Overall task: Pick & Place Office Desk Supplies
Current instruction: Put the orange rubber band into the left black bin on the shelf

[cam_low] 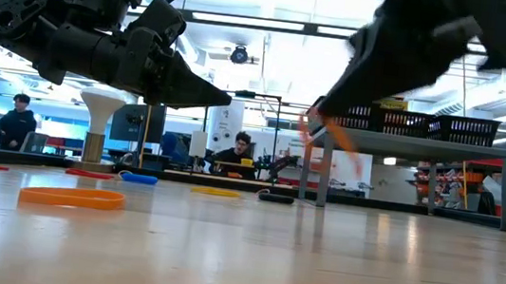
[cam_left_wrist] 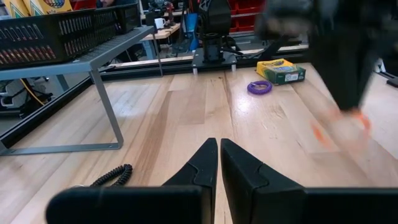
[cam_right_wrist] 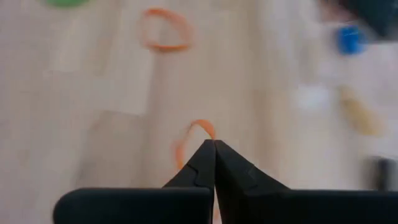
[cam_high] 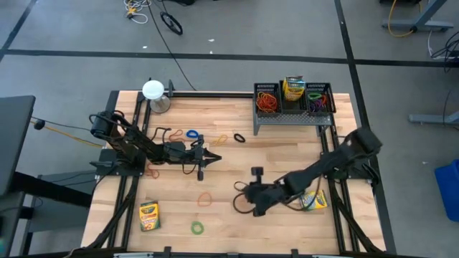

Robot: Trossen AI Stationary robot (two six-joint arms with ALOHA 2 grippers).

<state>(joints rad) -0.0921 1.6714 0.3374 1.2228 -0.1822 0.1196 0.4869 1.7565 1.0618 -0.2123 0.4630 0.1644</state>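
Right wrist view shows the right tool (cam_right_wrist: 214, 144) clenched on an orange rubber band (cam_right_wrist: 189, 138), its thin loop bulging out of the pinched fingertips, so the pick looks made and the carry is the step in hand. In the low view the band (cam_low: 331, 132) hangs clear of the desk (cam_low: 251, 247) from that tool, in front of the black wire-mesh rack (cam_low: 427, 124). The next move, I judge, calls for a swing to that rack (cam_high: 292, 100), where orange bands already fill one bin beside a crayon box (cam_high: 293, 87), and a release low enough that the springy loop does not bounce out. The left tool (cam_left_wrist: 217, 163) hangs clenched and empty, well to the rack's near left. The desk is pale, smooth planked wood.
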